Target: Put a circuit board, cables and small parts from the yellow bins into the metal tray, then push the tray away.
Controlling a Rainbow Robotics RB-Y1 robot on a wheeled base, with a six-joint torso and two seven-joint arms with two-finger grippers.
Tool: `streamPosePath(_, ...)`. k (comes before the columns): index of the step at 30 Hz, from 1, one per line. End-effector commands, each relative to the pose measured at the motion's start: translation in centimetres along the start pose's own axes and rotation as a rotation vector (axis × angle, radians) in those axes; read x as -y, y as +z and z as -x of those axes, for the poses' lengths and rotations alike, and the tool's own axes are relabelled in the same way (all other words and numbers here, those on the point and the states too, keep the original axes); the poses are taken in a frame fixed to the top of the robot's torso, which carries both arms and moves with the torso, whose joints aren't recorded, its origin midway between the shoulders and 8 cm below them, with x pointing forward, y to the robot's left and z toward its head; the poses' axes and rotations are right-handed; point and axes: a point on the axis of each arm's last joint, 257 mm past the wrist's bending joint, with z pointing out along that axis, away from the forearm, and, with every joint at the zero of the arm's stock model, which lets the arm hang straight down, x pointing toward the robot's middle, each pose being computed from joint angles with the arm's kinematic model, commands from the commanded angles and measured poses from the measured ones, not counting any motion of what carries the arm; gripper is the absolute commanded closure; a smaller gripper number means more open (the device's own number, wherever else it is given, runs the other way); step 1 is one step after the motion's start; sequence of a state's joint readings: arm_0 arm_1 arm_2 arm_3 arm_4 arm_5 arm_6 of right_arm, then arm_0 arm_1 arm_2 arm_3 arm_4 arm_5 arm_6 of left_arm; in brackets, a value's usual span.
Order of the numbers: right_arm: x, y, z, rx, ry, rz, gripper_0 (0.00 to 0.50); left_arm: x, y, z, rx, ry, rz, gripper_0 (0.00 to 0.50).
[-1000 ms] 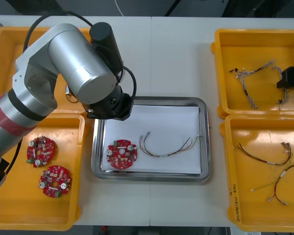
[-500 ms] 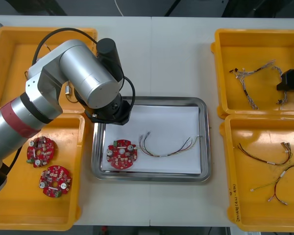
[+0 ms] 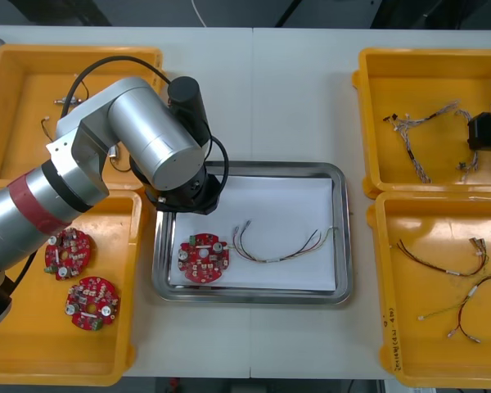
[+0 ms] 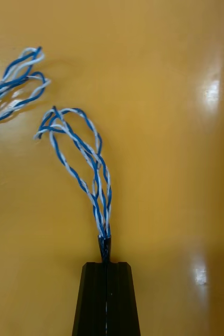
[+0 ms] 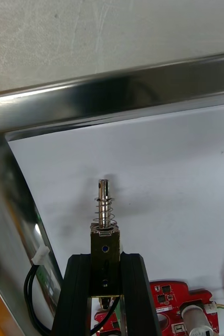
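Two tools busy | left tool [image 5: 105, 257] pinches small metal part [image 5: 104, 210] over metal tray [image 5: 117, 100], its 10 o'clock corner | right tool [image 4: 106, 268] pinches blue-white cable [image 4: 85, 157] in yellow bin [image 3: 367, 123] at 2 o'clock | next, probably: lower and release part.
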State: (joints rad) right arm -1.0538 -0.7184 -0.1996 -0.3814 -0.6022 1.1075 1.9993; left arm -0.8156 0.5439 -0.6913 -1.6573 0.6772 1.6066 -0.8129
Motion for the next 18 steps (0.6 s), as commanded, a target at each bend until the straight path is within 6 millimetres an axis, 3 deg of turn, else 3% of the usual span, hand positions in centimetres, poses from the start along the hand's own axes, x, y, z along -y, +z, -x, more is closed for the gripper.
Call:
streamPosePath(1,0.6,-2.1,1.0,-0.024,-0.068,-0.05,0.5,1.3,-0.3,0.5,0.026,-0.062,-0.005,0.322)
streamPosePath(3,0.7,-4.0,1.6,-0.039,-0.089,-0.062,0.5,1.1,-0.2,0.4,0.028,-0.065,0.0,0.186)
streamPosePath(4,0.7,-4.5,1.9,-0.04,-0.094,-0.064,0.5,1.1,-0.2,0.4,0.028,-0.065,0.0,0.158)
streamPosePath(6,0.4,-6.4,2.4,-0.052,-0.11,-0.063,0.5,1.1,-0.3,0.6,0.032,-0.069,0.002,0.028)
streamPosePath(7,0.3,-6.8,2.4,-0.059,-0.113,-0.061,0.5,1.2,-0.3,0.5,0.03,-0.07,0.0,0.007)
streamPosePath(12,-1.3,-10.8,2.8,-0.089,-0.178,-0.049,0.5,1.4,-0.6,0.7,0.043,-0.078,-0.006,0.0)
streamPosePath(18,-3.6,-14.0,2.3,-0.104,-0.26,-0.038,0.5,1.1,-2.4,1.2,0.064,-0.089,-0.007,0.0)
